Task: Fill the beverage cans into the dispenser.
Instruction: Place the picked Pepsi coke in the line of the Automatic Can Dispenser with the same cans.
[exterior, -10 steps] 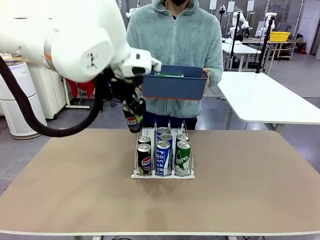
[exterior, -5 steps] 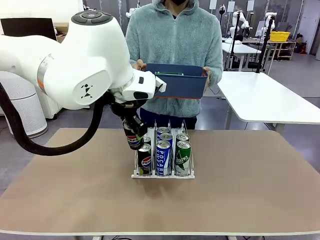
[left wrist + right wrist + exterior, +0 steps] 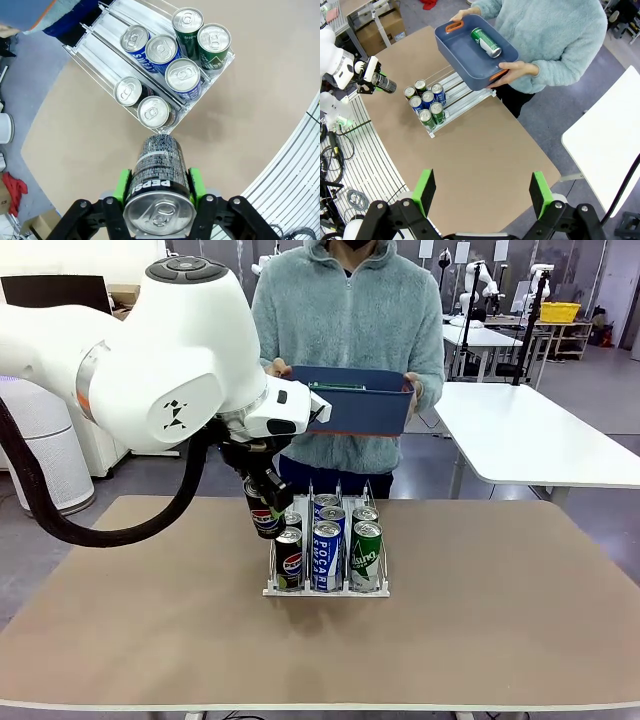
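My left gripper (image 3: 263,502) is shut on a black Pepsi can (image 3: 266,519), which hangs tilted just left of the dispenser (image 3: 326,589) and above the table. In the left wrist view the green pads (image 3: 121,184) clamp this Pepsi can (image 3: 159,175), its silver top facing the camera. The dispenser (image 3: 220,67) holds two Pepsi cans (image 3: 153,111) in one lane, three Pocari cans (image 3: 183,75) in the middle and two green cans (image 3: 214,40) in the third. My right gripper (image 3: 482,194) stands open high above the table, holding nothing.
A person at the far side holds a dark blue bin (image 3: 350,408) above the table's far edge; one green can (image 3: 486,42) lies in the bin (image 3: 455,40). A white table (image 3: 540,440) stands at the back right.
My left arm has come down and toward the dispenser's left side with the Pepsi can in its grip. The person's bin has stayed where it was.
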Robot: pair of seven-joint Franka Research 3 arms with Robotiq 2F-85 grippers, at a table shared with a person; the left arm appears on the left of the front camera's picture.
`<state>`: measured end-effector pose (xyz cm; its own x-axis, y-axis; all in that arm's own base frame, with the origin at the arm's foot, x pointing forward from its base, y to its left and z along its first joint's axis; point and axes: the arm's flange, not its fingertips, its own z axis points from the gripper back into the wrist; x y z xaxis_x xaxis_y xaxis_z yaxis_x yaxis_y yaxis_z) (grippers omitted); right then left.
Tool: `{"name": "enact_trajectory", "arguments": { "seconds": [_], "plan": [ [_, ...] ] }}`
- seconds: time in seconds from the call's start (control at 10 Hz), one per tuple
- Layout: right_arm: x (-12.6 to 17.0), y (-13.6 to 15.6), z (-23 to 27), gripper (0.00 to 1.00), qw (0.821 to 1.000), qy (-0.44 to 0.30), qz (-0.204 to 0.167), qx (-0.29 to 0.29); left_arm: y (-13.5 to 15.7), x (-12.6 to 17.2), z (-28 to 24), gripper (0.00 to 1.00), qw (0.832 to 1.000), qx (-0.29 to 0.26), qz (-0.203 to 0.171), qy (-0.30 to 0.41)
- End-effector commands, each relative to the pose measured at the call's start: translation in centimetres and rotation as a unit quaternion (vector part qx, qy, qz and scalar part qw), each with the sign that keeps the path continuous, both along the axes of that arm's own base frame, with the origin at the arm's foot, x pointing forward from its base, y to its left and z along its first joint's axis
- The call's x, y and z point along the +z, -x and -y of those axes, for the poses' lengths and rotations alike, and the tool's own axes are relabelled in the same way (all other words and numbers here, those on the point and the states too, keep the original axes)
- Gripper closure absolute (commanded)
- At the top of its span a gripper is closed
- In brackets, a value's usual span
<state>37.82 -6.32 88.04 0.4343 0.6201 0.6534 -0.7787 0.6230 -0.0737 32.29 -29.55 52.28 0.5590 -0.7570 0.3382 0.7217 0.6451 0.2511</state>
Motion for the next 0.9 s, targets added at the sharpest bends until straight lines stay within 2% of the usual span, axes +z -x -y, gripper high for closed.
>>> {"name": "enact_trajectory", "arguments": {
  "seconds": [0.0, 0.2, 0.3, 0.4, 0.6, 0.7, 0.8],
  "plan": [
    [0.0, 0.2, -0.1, 0.00, 1.000, 0.000, 0.000, 0.001, -1.5, -0.2, -0.3, 0.42, 0.999, -0.019, 0.014, -0.023],
    [0.0, 0.2, -0.1, 0.00, 1.000, 0.000, 0.000, 0.001, -2.2, -1.6, 0.9, 0.42, 0.999, -0.047, 0.014, 0.004],
    [0.0, 0.2, -0.1, 0.00, 1.000, 0.000, 0.000, 0.001, -3.0, -2.7, 1.1, 0.42, 0.998, -0.064, 0.010, 0.007],
    [0.0, 0.2, -0.1, 0.00, 1.000, 0.000, 0.000, 0.001, -2.7, -2.7, 0.8, 0.42, 0.996, -0.083, 0.009, 0.004],
    [0.0, 0.2, -0.1, 0.00, 1.000, 0.000, 0.000, 0.001, -3.9, -4.4, 1.4, 0.42, 0.995, -0.097, 0.018, 0.000],
    [0.0, 0.2, -0.1, 0.00, 1.000, 0.000, 0.000, 0.001, -2.3, -4.2, 1.7, 0.42, 0.994, -0.105, 0.007, 0.002],
    [0.0, 0.2, -0.1, 0.00, 1.000, 0.000, 0.000, 0.001, -1.9, -4.2, 2.2, 0.42, 0.995, -0.102, 0.016, -0.005]
  ]
}}
